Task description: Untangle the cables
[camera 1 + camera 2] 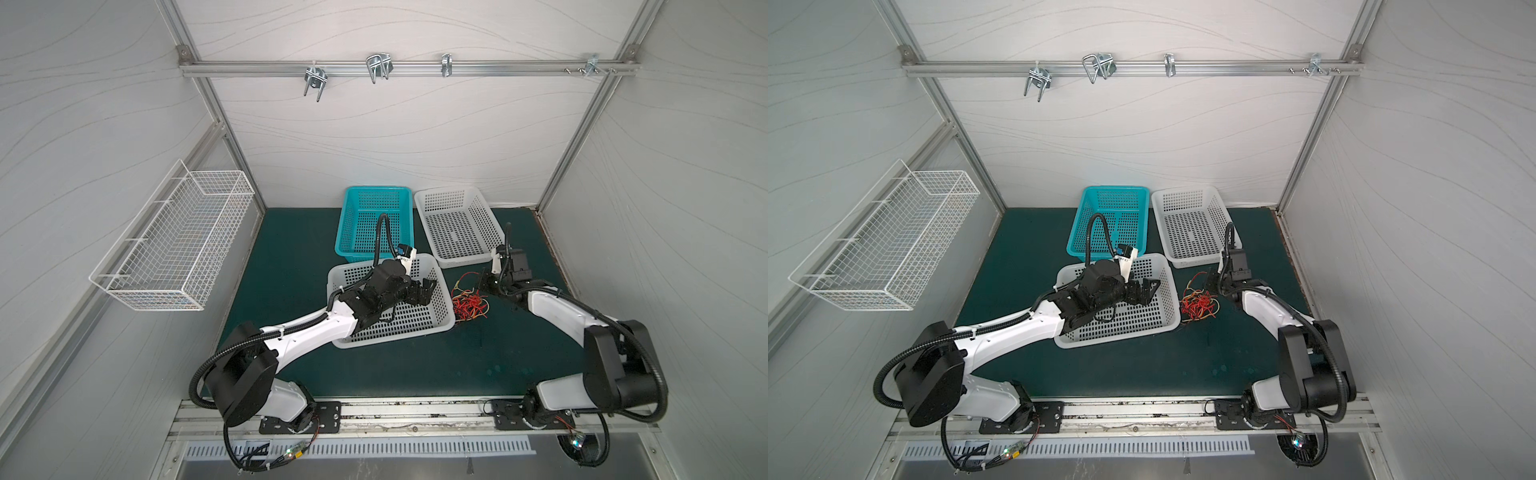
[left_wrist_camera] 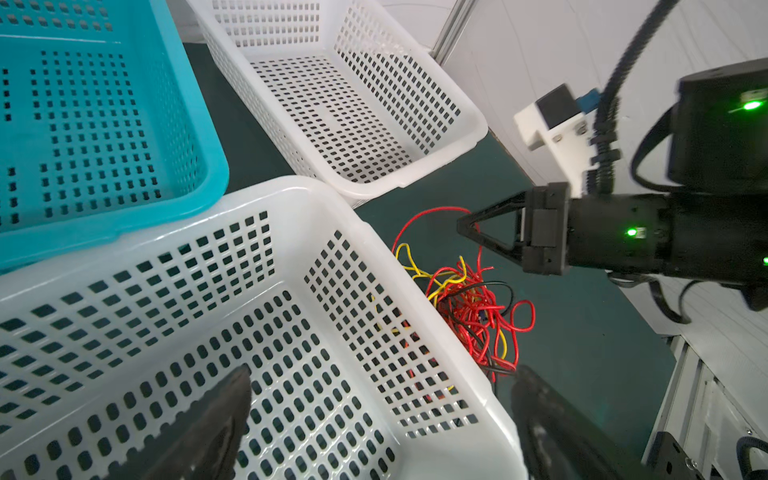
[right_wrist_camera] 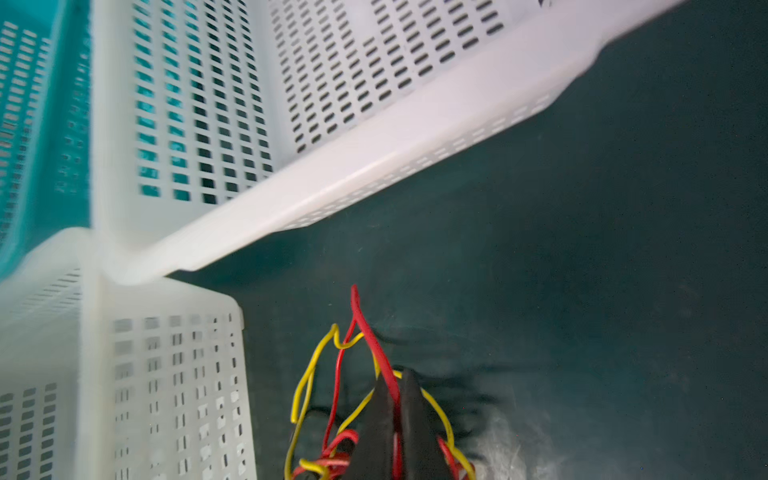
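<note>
right gripper pinched on a red strand, left gripper spread over a basket

the cables (image 1: 469, 305) (image 1: 1198, 305) lie in a tangled bunch, mostly red with some yellow and black. they sit on the dark green mat (image 1: 457, 365), right against the outer side wall of the nearest white basket (image 1: 395, 338), on the side toward the right arm. the right gripper (image 3: 397, 380) has its jaws drawn together on a red cable (image 3: 365, 328) that stands up from the bunch. in the left wrist view its tip sits at the top of a red loop. the left gripper (image 1: 422, 291) hangs over the inside of that white basket, jaws spread wide with nothing between them. behind, a teal basket (image 1: 376, 190) and a second white basket (image 1: 453, 192) stand side by side.
</note>
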Controlling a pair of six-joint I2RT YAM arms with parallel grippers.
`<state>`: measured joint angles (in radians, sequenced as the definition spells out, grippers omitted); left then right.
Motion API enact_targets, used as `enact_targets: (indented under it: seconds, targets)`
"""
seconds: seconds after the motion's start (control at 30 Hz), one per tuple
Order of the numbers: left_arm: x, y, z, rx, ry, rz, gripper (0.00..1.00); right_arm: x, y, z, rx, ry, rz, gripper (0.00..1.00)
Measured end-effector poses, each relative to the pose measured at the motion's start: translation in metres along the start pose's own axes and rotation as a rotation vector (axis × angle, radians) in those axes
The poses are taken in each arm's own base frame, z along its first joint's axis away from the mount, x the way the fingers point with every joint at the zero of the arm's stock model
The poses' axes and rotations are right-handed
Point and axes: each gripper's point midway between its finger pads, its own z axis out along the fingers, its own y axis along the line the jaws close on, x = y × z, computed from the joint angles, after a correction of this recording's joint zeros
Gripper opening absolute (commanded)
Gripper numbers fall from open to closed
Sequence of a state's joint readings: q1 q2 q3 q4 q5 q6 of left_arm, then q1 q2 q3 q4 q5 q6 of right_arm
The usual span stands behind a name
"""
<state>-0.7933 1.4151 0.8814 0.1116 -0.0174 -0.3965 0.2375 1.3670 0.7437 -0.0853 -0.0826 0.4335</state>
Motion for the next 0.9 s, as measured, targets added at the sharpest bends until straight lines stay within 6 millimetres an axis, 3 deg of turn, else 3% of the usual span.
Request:
enact_targets:
  seconds: [0.2,0.4,0.5,0.63,0.9]
  targets:
    - [-0.003,-0.011,0.003,0.028,0.019,0.004,0.98,-0.021,0.025,-0.063,-0.086,-0.172,-0.091,0.00]
    - [-0.011,-0.030,0.005,0.074,0.033,0.016,0.98,-0.021,0.037,-0.122,-0.152,-0.328,-0.152,0.00]
    - [-0.010,-0.038,0.007,0.105,0.048,0.029,0.97,-0.021,0.041,-0.141,-0.173,-0.381,-0.168,0.00]
    - [-0.007,-0.050,0.016,0.159,0.078,0.061,0.95,-0.020,0.041,-0.144,-0.174,-0.379,-0.169,0.00]
    - [-0.004,-0.076,0.042,0.239,0.122,0.092,0.91,-0.010,0.038,-0.117,-0.161,-0.255,-0.147,0.00]
